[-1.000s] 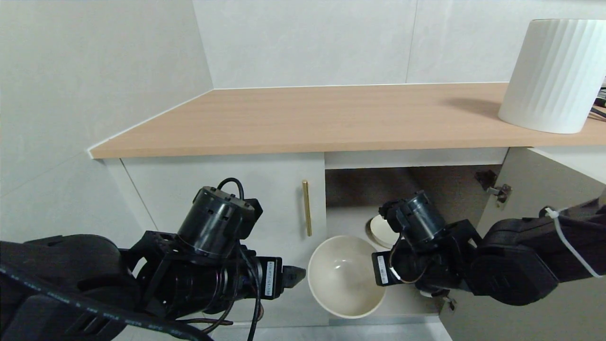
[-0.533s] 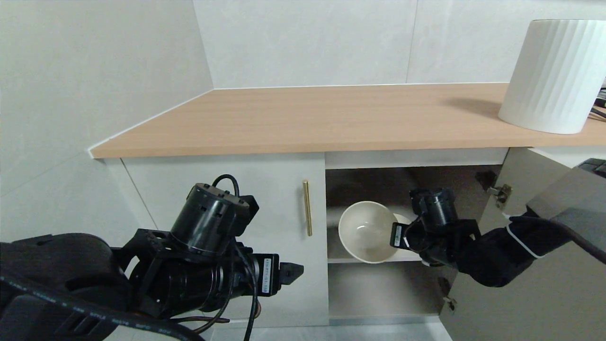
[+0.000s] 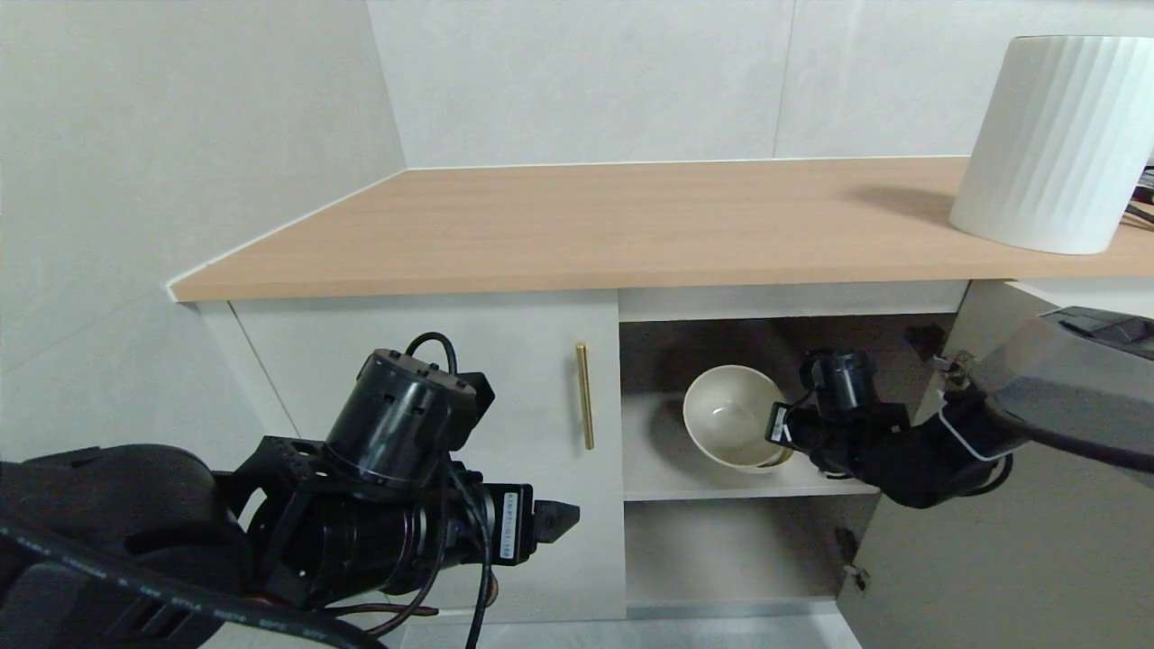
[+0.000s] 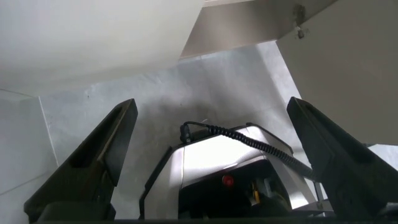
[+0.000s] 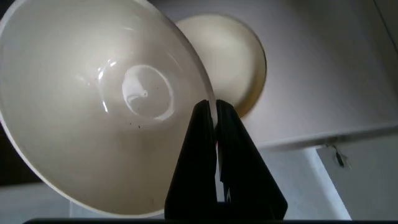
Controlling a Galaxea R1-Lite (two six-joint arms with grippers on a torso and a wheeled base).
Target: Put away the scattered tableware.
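A cream bowl hangs tilted just above the upper shelf inside the open cabinet, its opening facing out. My right gripper is shut on the bowl's right rim. In the right wrist view the fingers pinch the rim of the bowl, and a second cream bowl lies on the shelf behind it. My left gripper stays low in front of the closed left door, open and holding nothing; its two fingers stand wide apart in the left wrist view.
The closed left door carries a gold handle. The right door is swung open beside my right arm. A lower shelf sits under the upper one. A white ribbed container stands on the wooden countertop.
My right arm has carried the bowl inward and slightly down, from in front of the cabinet to above the upper shelf. The left arm has barely shifted.
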